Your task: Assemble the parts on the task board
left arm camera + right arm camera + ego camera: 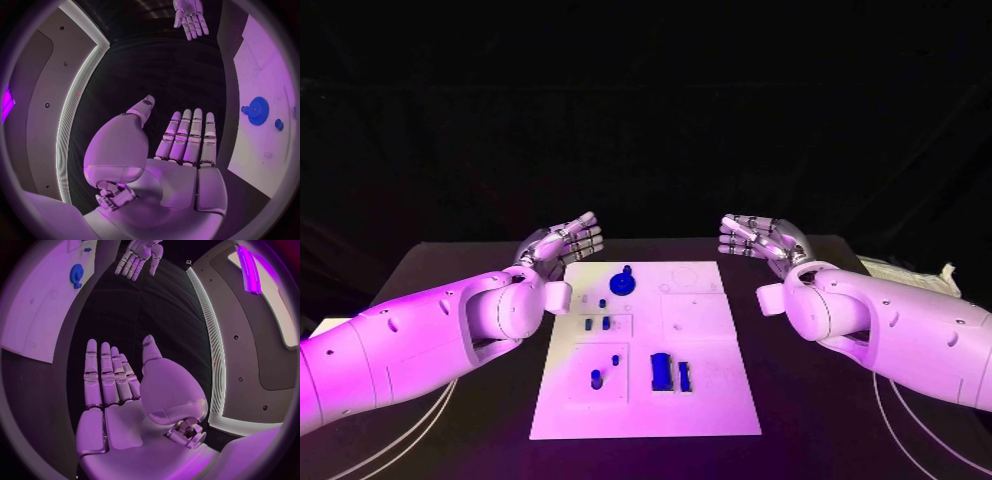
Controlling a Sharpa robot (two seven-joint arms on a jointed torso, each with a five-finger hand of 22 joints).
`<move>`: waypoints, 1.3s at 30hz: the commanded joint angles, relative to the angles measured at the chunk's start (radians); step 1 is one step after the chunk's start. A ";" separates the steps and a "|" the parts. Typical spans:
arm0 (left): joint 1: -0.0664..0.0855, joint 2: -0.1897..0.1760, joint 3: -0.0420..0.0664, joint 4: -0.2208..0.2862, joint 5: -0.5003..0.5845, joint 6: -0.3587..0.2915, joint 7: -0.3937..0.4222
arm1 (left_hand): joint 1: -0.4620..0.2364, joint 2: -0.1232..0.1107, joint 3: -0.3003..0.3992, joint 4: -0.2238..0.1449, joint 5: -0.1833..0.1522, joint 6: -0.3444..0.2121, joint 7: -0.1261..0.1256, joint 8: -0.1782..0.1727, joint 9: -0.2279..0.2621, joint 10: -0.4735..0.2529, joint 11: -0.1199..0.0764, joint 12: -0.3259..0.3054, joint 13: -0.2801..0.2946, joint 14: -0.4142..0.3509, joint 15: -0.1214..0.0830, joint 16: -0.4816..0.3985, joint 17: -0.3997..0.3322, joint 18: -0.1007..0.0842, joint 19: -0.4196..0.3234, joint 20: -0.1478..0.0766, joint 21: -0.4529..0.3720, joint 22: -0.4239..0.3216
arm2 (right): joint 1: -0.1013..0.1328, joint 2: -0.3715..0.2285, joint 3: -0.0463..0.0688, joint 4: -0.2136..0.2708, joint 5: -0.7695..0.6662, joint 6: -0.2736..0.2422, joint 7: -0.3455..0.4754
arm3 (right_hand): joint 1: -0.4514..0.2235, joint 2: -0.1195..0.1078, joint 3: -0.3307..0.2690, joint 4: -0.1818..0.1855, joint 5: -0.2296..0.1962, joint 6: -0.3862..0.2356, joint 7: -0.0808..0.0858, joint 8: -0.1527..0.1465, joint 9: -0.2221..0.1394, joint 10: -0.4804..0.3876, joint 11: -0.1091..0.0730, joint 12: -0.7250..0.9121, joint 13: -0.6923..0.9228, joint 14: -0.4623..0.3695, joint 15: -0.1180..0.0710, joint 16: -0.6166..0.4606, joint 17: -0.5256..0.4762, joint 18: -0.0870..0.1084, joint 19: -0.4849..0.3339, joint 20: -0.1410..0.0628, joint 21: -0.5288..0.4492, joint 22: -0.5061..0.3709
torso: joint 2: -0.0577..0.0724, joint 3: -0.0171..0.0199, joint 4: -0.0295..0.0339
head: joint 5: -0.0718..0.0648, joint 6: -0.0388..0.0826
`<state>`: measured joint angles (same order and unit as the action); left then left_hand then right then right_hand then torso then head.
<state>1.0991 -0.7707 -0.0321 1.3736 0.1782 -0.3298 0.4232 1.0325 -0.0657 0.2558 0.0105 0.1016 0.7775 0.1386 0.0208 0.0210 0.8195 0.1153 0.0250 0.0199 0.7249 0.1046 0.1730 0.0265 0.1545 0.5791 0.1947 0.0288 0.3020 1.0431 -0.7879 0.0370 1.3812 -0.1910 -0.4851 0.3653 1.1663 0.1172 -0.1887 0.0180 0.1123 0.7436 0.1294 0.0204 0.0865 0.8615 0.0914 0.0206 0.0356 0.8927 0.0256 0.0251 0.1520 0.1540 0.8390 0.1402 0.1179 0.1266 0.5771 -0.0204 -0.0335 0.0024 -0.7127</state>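
Observation:
The white task board (692, 400) lies in the middle of the black table. On it are a blue gear (622, 283) at the far left, small blue pegs (597, 324) midway, and two upright blue blocks (662, 371) nearer me. My left hand (563, 244) hovers off the board's far left corner, fingers straight and apart, holding nothing. My right hand (759, 238) hovers off the far right corner, equally flat and empty. The left wrist view shows my left hand (181, 150), the gear (257, 110) and the board (262, 60). The right wrist view shows my right hand (119, 390) and the gear (76, 274).
A pale crumpled sheet (913, 272) lies at the table's right edge. Bare black table surrounds the board on both sides. The two arms flank the board's far half.

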 commanded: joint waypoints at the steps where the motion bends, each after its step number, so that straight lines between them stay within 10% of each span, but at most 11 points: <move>1: -0.005 0.000 0.004 0.025 -0.033 -0.071 0.018 | -0.329 0.066 -0.082 -0.011 -0.102 -0.248 -0.044 -0.021 -0.021 -0.261 -0.037 -0.025 -0.020 -0.231 -0.033 -0.056 -0.026 -0.052 -0.185 -0.062 -0.029 -0.096 | 0.002 0.004 -0.006 0.038 0.049 -0.076 0.044 | -0.370 -0.037 0.061 -0.018 -0.036 -0.236 -0.041 -0.020 -0.087 -0.273 -0.091 -0.021 -0.036 -0.283 -0.026 -0.025 -0.048 -0.052 -0.266 -0.044 -0.038 -0.040 | -0.010 0.0058 0.0102 | -0.001 0.030; 2: -0.008 -0.001 0.006 0.034 -0.041 -0.091 0.023 | -0.357 0.066 -0.088 -0.011 -0.102 -0.269 -0.048 -0.021 -0.021 -0.283 -0.040 -0.025 -0.020 -0.250 -0.105 -0.060 -0.026 -0.057 -0.200 -0.067 -0.029 -0.104 | 0.002 0.004 -0.009 0.053 0.063 -0.096 0.055 | -0.400 -0.040 0.065 -0.018 -0.039 -0.256 -0.045 -0.020 -0.087 -0.296 -0.091 -0.021 -0.036 -0.307 -0.026 -0.025 -0.052 -0.057 -0.288 -0.048 -0.041 -0.043 | -0.013 0.0076 0.0130 | -0.001 0.040; 3: -0.012 -0.001 0.009 0.050 -0.054 -0.126 0.030 | -0.401 0.066 -0.099 -0.011 -0.102 -0.302 -0.054 -0.021 -0.021 -0.318 -0.115 -0.025 -0.020 -0.281 -0.105 -0.067 -0.026 -0.057 -0.225 -0.076 -0.029 -0.117 | 0.003 0.005 -0.014 0.077 0.086 -0.130 0.073 | -0.452 -0.046 0.074 -0.018 -0.112 -0.288 -0.050 -0.020 -0.087 -0.334 -0.091 -0.021 -0.036 -0.346 -0.026 -0.025 -0.059 -0.057 -0.325 -0.054 -0.046 -0.049 | -0.016 0.0095 0.0161 | -0.001 0.051; 4: -0.015 -0.002 0.010 0.062 -0.064 -0.150 0.035 | -0.418 0.066 -0.104 -0.011 -0.102 -0.314 -0.056 -0.021 -0.021 -0.332 -0.115 -0.025 -0.020 -0.293 -0.105 -0.070 -0.026 -0.058 -0.234 -0.079 -0.029 -0.122 | 0.004 0.005 -0.017 0.094 0.102 -0.153 0.085 | -0.471 -0.117 0.077 -0.018 -0.112 -0.301 -0.053 -0.020 -0.087 -0.348 -0.091 -0.021 -0.036 -0.361 -0.026 -0.025 -0.061 -0.057 -0.339 -0.057 -0.118 -0.051 | -0.020 0.0122 0.0204 | -0.002 0.067; 6: -0.021 -0.003 0.015 0.088 -0.087 -0.207 0.047 | -0.466 0.066 -0.116 -0.011 -0.102 -0.351 -0.063 -0.021 -0.021 -0.370 -0.115 -0.025 -0.020 -0.327 -0.105 -0.078 -0.026 -0.067 -0.261 -0.088 -0.029 -0.136 | 0.005 0.006 -0.024 0.125 0.130 -0.196 0.108 | -0.524 -0.117 0.085 -0.018 -0.112 -0.334 -0.058 -0.020 -0.087 -0.387 -0.091 -0.021 -0.036 -0.401 -0.026 -0.025 -0.068 -0.068 -0.377 -0.063 -0.118 -0.127 | -0.025 0.0153 0.0254 | -0.002 0.084; 7: -0.025 -0.004 0.017 0.102 -0.098 -0.237 0.054 | -0.488 0.066 -0.121 -0.011 -0.102 -0.368 -0.066 -0.021 -0.021 -0.388 -0.115 -0.025 -0.020 -0.343 -0.105 -0.082 -0.026 -0.067 -0.274 -0.092 -0.029 -0.143 | 0.005 0.007 -0.026 0.138 0.143 -0.214 0.117 | -0.549 -0.117 0.090 -0.018 -0.112 -0.350 -0.129 -0.020 -0.087 -0.405 -0.091 -0.021 -0.036 -0.421 -0.026 -0.025 -0.072 -0.068 -0.395 -0.066 -0.118 -0.127 | -0.027 0.0166 0.0274 | -0.002 0.091; 11: -0.038 -0.007 0.025 0.152 -0.140 -0.344 0.076 | -0.576 0.066 -0.143 -0.011 -0.102 -0.434 -0.139 -0.021 -0.021 -0.458 -0.115 -0.025 -0.020 -0.405 -0.105 -0.097 -0.026 -0.078 -0.323 -0.109 -0.029 -0.169 | 0.007 0.008 -0.035 0.177 0.180 -0.269 0.146 | -0.649 -0.117 0.105 -0.018 -0.112 -0.414 -0.129 -0.020 -0.087 -0.480 -0.091 -0.021 -0.036 -0.497 -0.026 -0.025 -0.152 -0.079 -0.467 -0.140 -0.118 -0.127 | -0.032 0.0200 0.0328 | -0.002 0.110; 14: -0.044 -0.008 0.029 0.175 -0.160 -0.394 0.087 | -0.628 0.066 -0.155 -0.011 -0.102 -0.473 -0.139 -0.021 -0.021 -0.499 -0.115 -0.025 -0.020 -0.442 -0.105 -0.173 -0.026 -0.081 -0.353 -0.119 -0.029 -0.184 | 0.007 0.008 -0.037 0.188 0.190 -0.284 0.154 | -0.708 -0.117 0.114 -0.018 -0.112 -0.452 -0.129 -0.020 -0.087 -0.523 -0.091 -0.021 -0.036 -0.542 -0.026 -0.025 -0.152 -0.079 -0.509 -0.140 -0.118 -0.127 | -0.033 0.0204 0.0335 | -0.002 0.113; 15: -0.045 -0.008 0.030 0.181 -0.165 -0.407 0.090 | -0.644 0.066 -0.160 -0.011 -0.102 -0.485 -0.139 -0.021 -0.021 -0.512 -0.115 -0.025 -0.020 -0.453 -0.105 -0.173 -0.026 -0.155 -0.361 -0.122 -0.029 -0.189 | 0.007 0.008 -0.037 0.189 0.191 -0.285 0.155 | -0.726 -0.117 0.116 -0.018 -0.112 -0.463 -0.129 -0.020 -0.087 -0.536 -0.091 -0.021 -0.036 -0.556 -0.026 -0.025 -0.152 -0.154 -0.522 -0.140 -0.118 -0.127 | -0.033 0.0204 0.0335 | -0.002 0.113; 17: -0.047 -0.009 0.031 0.188 -0.171 -0.422 0.093 | -0.665 0.066 -0.165 -0.011 -0.102 -0.501 -0.139 -0.021 -0.021 -0.528 -0.115 -0.025 -0.020 -0.467 -0.105 -0.173 -0.026 -0.155 -0.373 -0.195 -0.029 -0.194 | 0.007 0.008 -0.037 0.189 0.191 -0.285 0.155 | -0.749 -0.117 0.189 -0.018 -0.112 -0.478 -0.129 -0.020 -0.087 -0.554 -0.091 -0.021 -0.036 -0.574 -0.026 -0.025 -0.152 -0.154 -0.539 -0.140 -0.118 -0.127 | -0.033 0.0204 0.0335 | -0.002 0.113; 39: -0.049 -0.009 0.032 0.196 -0.178 -0.440 0.097 | -0.886 0.066 -0.256 -0.011 -0.102 -0.668 -0.139 -0.021 -0.021 -0.704 -0.115 -0.025 -0.020 -0.623 -0.105 -0.173 -0.026 -0.155 -0.494 -0.195 -0.029 -0.302 | 0.007 0.008 -0.037 0.189 0.191 -0.285 0.155 | -0.999 -0.117 0.189 -0.018 -0.112 -0.638 -0.129 -0.020 -0.087 -0.738 -0.091 -0.021 -0.036 -0.765 -0.026 -0.025 -0.152 -0.154 -0.720 -0.140 -0.118 -0.127 | -0.033 0.0204 0.0335 | -0.002 0.113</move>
<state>1.0499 -0.7809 -0.0011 1.5673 0.0141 -0.7624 0.4997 0.1962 0.0000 0.0107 0.0001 0.0065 0.1470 0.0002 0.0066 0.0014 0.1546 0.0001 0.0058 0.0011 0.1379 -0.0004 0.0066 0.0013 0.0147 0.1153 0.0008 0.0036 0.0128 1.0498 -0.7807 -0.0002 1.5685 0.0029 -0.7702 0.5030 0.2261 0.0007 -0.0063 0.0000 0.0052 0.1431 0.0010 0.0033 0.0011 0.1658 0.0001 0.0066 0.0015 0.1723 -0.0002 0.0039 0.0018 0.0137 0.1613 0.0005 0.0036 0.0014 0.5442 0.0001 0.0000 0.0000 -0.5999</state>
